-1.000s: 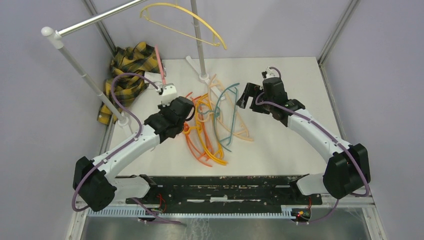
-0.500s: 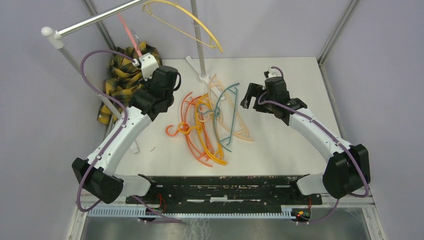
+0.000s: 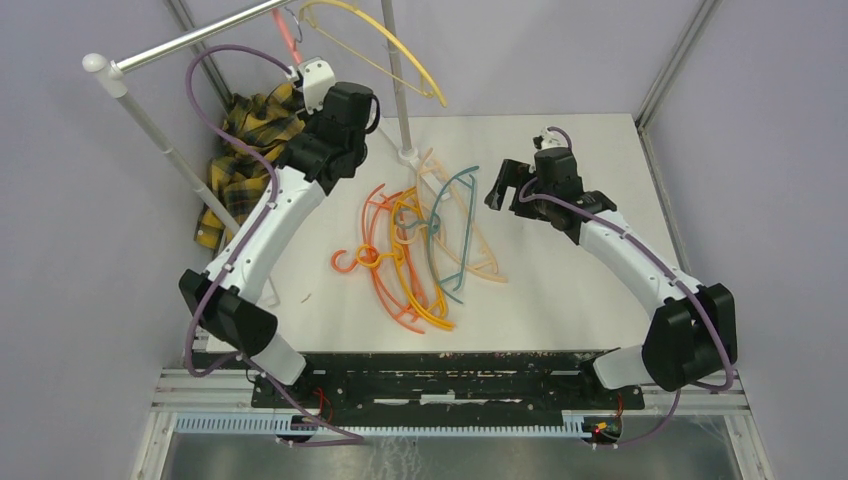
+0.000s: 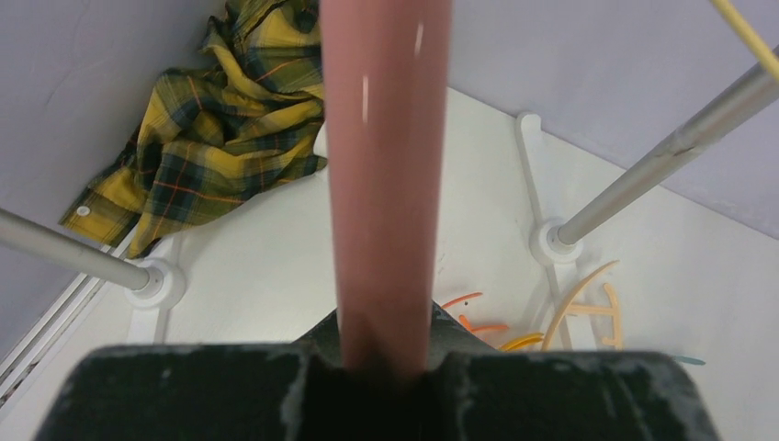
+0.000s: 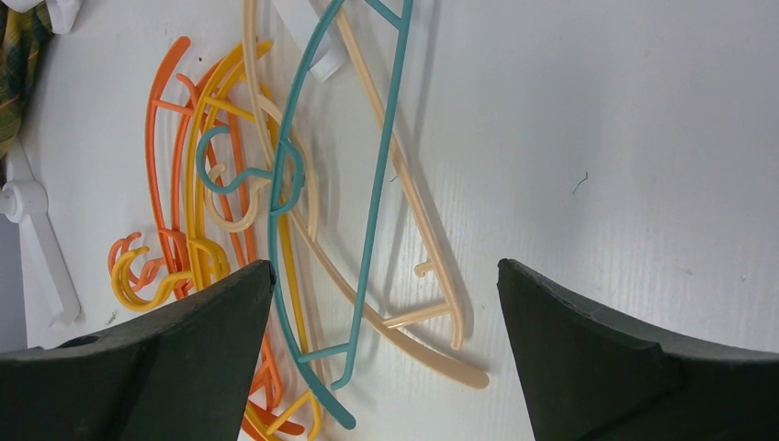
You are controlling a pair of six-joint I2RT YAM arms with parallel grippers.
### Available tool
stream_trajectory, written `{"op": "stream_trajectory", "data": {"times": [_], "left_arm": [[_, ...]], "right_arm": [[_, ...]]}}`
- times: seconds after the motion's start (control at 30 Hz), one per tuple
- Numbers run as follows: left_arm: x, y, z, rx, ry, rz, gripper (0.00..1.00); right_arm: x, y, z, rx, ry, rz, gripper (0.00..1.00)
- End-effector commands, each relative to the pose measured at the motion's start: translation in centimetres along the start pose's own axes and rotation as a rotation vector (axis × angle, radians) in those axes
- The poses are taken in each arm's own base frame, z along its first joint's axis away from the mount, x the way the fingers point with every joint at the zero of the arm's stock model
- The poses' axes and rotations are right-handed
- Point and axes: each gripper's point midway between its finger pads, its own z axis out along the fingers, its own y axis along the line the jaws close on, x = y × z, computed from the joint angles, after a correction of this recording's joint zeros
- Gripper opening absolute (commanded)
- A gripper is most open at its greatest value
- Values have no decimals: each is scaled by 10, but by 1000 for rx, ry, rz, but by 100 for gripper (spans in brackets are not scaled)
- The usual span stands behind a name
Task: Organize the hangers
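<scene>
White table (image 3: 600, 180), matte, evenly lit, with soft shadows only. Pale lilac-grey walls (image 3: 760, 90) enclose three sides, with bare metal struts (image 3: 676, 62) at the rear corners. A clothes rack (image 3: 190, 40) of white-and-silver poles stands at rear left, feet on the table. Yellow-black plaid cloth (image 3: 245, 150) heaped in the rear left corner.

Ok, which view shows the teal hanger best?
Right wrist: the teal hanger lies close up between the open fingers, its hook and most of its outline easy to trace. Top external shows it whole but small, tangled among other hangers. Left wrist catches at most a teal sliver at its right edge.
</scene>
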Motion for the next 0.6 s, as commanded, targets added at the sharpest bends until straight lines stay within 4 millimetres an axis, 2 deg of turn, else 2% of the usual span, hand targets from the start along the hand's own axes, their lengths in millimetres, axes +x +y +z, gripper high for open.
{"op": "stream_trajectory", "data": {"times": [0.0, 0.1, 0.2, 0.57], "left_arm": [[-47, 0, -2, -14, -87, -54, 3], [-56, 0, 9, -31, -80, -55, 3], [-54, -3, 21, -37, -46, -25, 3], [-34, -24, 40, -3, 27, 72, 3]], "right_arm": [[-23, 8, 1, -33, -55, -5, 100], [-23, 4, 2, -25, -51, 0, 100], [-23, 2, 3, -31, -49, 8, 100], [-38, 0, -5, -49, -76, 28, 100]]}}
